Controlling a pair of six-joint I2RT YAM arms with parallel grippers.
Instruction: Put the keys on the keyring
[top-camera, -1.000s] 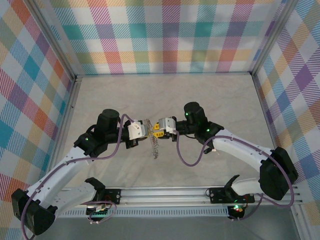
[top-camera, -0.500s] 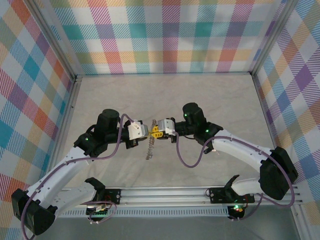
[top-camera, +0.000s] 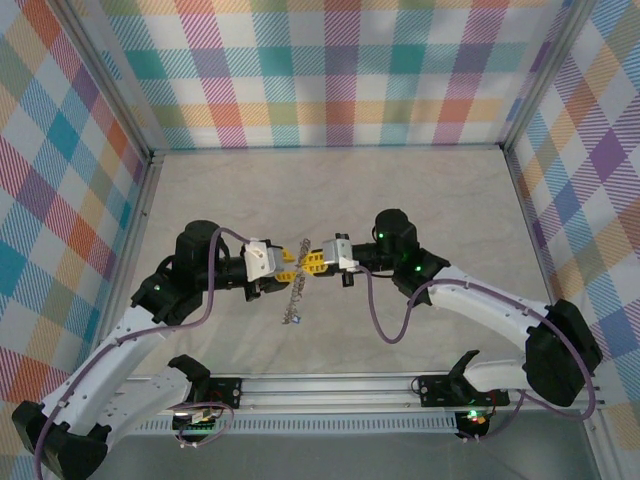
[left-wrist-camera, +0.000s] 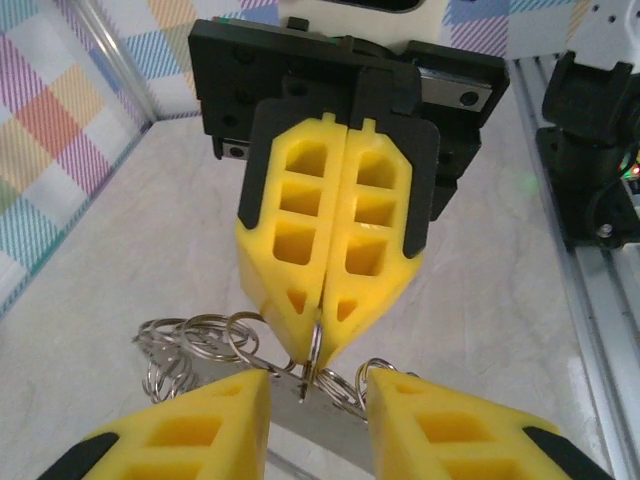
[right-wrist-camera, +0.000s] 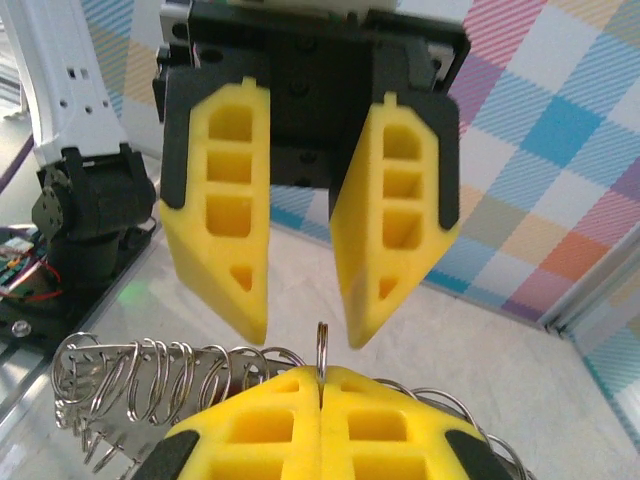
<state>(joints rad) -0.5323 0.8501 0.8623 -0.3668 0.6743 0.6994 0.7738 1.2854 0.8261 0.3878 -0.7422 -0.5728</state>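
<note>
Pale marbled tabletop lay under me, plaid walls of many colours stood on three sides, metal corner post at my far left, slotted aluminium rail along the near edge, small circuit board just beside it.

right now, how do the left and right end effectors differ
The left end effector has its fingers spread apart; the right end effector has its fingers pressed together. The right one pinches a thin ring of the keyring; the left one grips nothing, its fingers flanking that ring. Both have yellow fingers and face each other tip to tip, with the chain dangling below them.
</note>
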